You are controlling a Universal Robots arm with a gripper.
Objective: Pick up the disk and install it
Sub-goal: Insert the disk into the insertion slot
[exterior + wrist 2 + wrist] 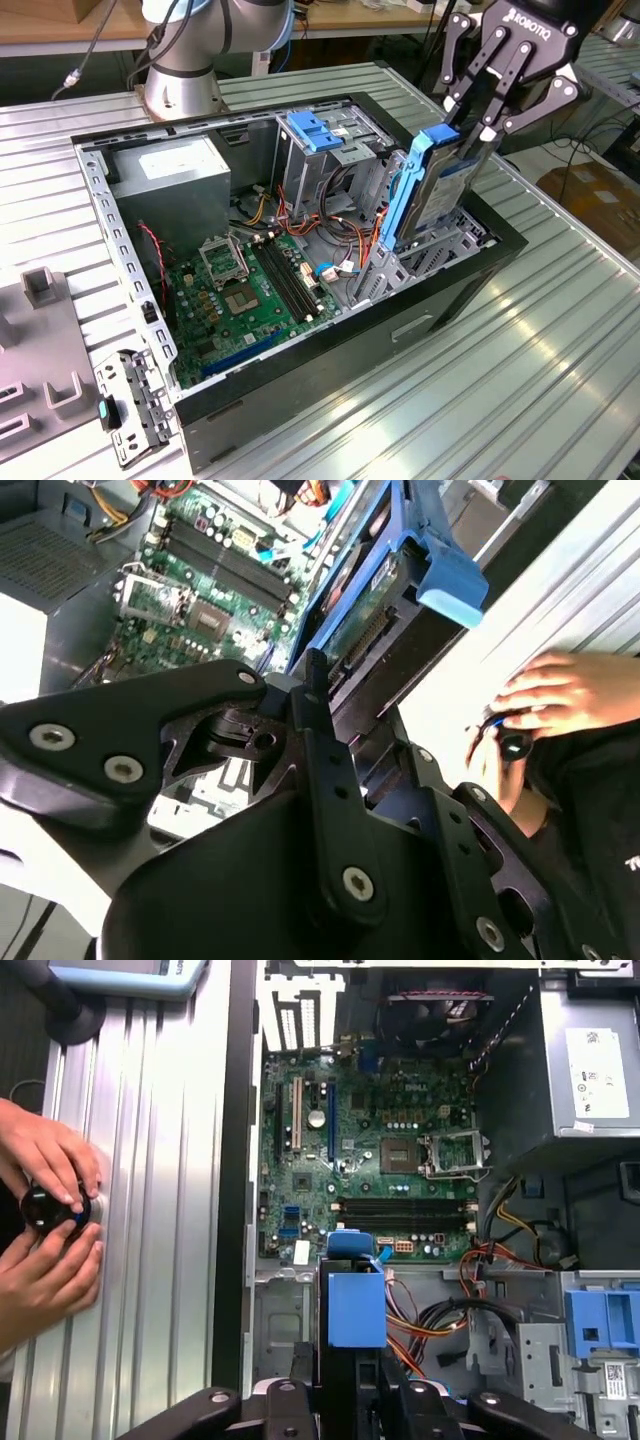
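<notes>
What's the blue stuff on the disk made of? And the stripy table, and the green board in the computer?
The blue rails on the disk look like plastic: smooth, one even colour. The disk's body looks like dull grey metal. The table seems to be aluminium: silvery, shiny ribbed slats. The green board is probably coated circuit board, glossy with small parts.

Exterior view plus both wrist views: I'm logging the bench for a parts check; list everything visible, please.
table: one, silver, ribbed.
computer case: one, black, open, on the table.
disk: one, silver-grey with blue rails, on edge over the case.
motherboard: one, green, case floor.
power supply: one, grey, inside case.
latch: one, light blue, atop drive cage.
person's hands: two, over the table beside the case.
gripper: one, black, shut on the disk.
</notes>
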